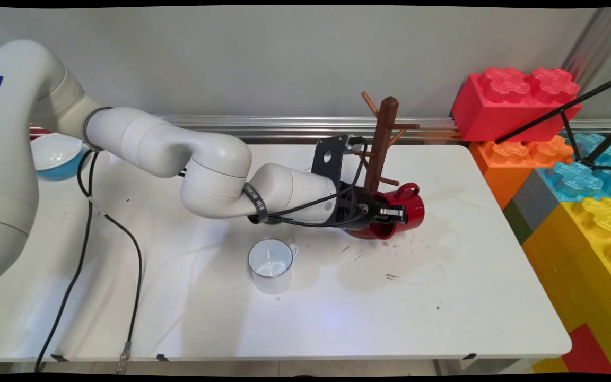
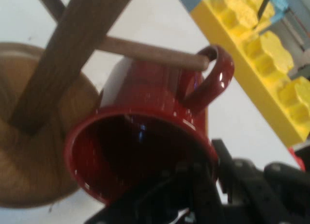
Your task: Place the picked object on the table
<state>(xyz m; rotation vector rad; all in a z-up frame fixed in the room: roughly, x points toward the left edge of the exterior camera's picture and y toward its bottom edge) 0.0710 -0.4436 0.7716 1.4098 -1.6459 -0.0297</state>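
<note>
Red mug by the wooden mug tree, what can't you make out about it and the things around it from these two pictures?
- Red mug: in the main view the pincer covers part of its rim; whether the peg tip passes through its handle isn't settled.
- Mug tree: its base is hidden behind the mug and arm in the main view, and cut off by the edge in the hand view.
- Blue bowl: partly behind the arm in the main view.
</note>
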